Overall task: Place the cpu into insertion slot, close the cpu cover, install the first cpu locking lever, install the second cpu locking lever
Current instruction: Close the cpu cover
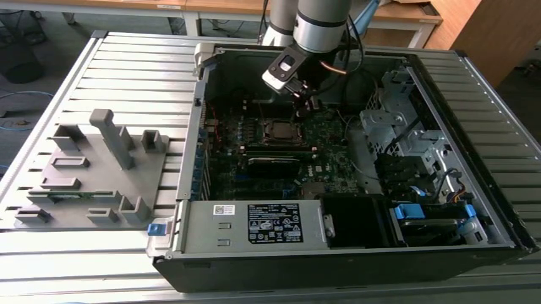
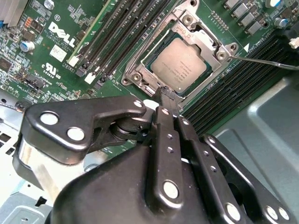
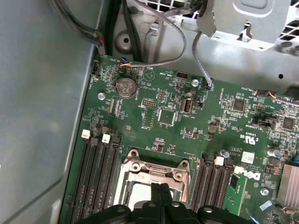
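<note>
The cpu (image 2: 180,63) lies flat in the insertion slot (image 2: 136,75) on the green motherboard, its dull silver top showing. The cpu cover (image 2: 207,43) lies down over it, framing the chip through its window. My gripper (image 2: 164,94) is shut with nothing visibly between its fingers, and its tip is at the socket's edge beside the chip. A thin wire locking lever (image 2: 266,61) runs out from one socket corner over the memory slots. In the exterior view my gripper (image 1: 302,107) hangs just above the insertion slot (image 1: 283,132). The first wrist view has the closed fingertips (image 3: 162,190) over the cpu cover (image 3: 154,171).
Long black memory slots (image 2: 112,39) flank the socket on both sides. The case's metal wall (image 3: 42,116) and loose cables (image 3: 175,46) are close by. A drive cage (image 1: 406,139) and a power supply (image 1: 253,225) border the board. A grey fixture (image 1: 93,171) stands on the table at the exterior view's left.
</note>
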`<move>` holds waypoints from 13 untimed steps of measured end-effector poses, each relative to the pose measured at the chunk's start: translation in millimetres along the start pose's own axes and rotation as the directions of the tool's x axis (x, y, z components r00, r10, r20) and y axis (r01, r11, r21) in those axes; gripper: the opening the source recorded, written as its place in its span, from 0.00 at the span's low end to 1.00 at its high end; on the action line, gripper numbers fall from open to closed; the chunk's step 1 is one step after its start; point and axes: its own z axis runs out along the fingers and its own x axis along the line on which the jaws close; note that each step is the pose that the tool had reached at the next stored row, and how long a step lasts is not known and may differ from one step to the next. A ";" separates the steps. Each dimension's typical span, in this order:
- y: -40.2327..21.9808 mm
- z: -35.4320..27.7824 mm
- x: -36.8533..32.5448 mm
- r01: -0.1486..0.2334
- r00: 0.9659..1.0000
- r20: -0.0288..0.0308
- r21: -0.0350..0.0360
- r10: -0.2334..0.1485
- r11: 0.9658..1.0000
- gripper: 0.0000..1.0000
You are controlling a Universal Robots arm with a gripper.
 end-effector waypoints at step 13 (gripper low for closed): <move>0.0 0.1 0.0 0.059 0.998 0.001 -0.001 -0.059 0.998 0.11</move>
